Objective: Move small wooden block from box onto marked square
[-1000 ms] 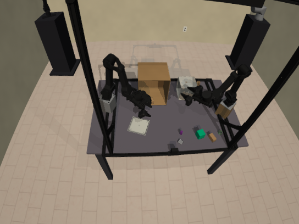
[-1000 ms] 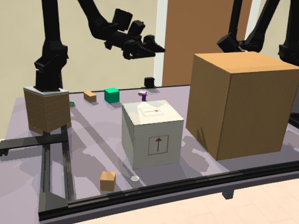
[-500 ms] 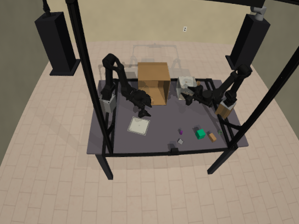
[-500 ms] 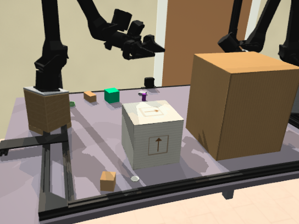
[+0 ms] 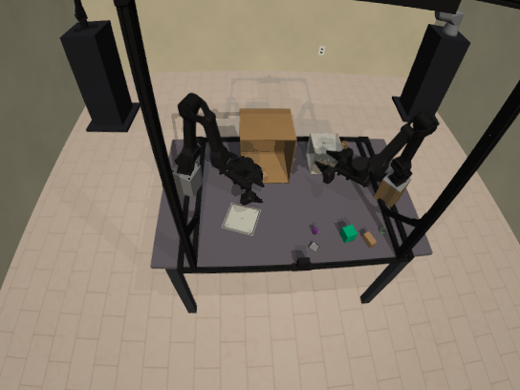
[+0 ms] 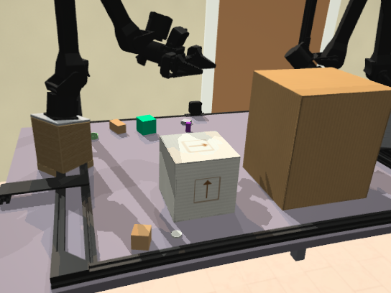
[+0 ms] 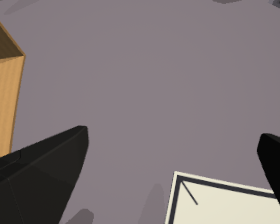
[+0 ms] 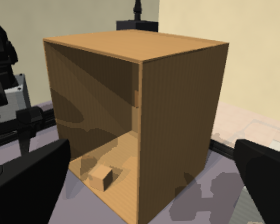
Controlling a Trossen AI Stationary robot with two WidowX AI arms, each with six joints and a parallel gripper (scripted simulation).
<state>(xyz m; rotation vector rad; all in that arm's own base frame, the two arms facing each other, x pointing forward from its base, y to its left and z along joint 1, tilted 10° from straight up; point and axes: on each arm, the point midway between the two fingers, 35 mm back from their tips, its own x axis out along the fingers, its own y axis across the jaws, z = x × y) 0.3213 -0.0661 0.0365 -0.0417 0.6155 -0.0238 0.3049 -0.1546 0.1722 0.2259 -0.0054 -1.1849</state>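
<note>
The brown cardboard box [image 5: 266, 144] stands at the back middle of the table, with its open side facing the front. In the right wrist view the small wooden block [image 8: 103, 177] lies on the box floor [image 8: 131, 141] near the open edge. The marked square [image 5: 241, 219] lies on the table in front of the box, to the left. My left gripper [image 5: 254, 190] is open and empty, hovering between the box's front left corner and the square [image 7: 219, 218]. My right gripper [image 5: 326, 169] is open and empty, in the air to the right of the box, pointing at the opening.
A white carton [image 5: 325, 152] stands right of the box, behind my right gripper. A green cube [image 5: 349, 233], a loose tan block [image 5: 368, 237], a purple piece [image 5: 314, 229] and a grey piece [image 5: 314, 247] lie at the front right. Another tan block [image 6: 141, 236] lies behind the carton.
</note>
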